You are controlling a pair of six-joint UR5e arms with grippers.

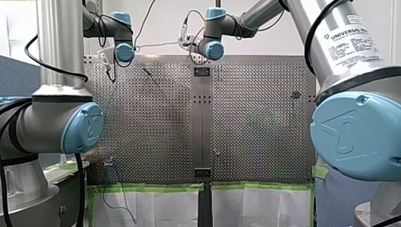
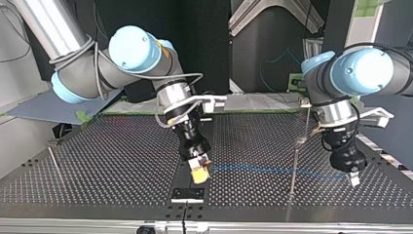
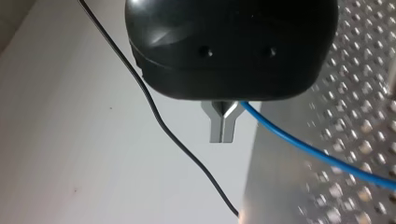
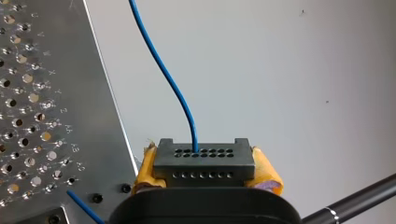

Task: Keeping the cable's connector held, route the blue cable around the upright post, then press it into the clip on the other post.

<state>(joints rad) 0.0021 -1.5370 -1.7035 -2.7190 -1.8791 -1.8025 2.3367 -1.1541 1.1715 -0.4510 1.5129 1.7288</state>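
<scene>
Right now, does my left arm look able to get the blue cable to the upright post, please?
Probably yes: the left tool grips the blue cable close beside the upright post, with nothing visible standing between them.

In the top view my right arm's end effector [image 2: 198, 174] hangs over the bench [image 2: 97, 170] near its middle, just behind a small plate [image 2: 187, 195] at the near edge; my left arm's end effector [image 2: 354, 179] hangs at the view's right; the cable [image 2: 258, 170] stretches between them, above the bench; a post [image 2: 295, 161] stands between the two, crossing the cable's line; a second post [image 2: 54, 163] stands at the far left, well apart; in the right wrist view the connector [image 4: 204, 158] sits between the fingers, the cable leading ahead from it
</scene>
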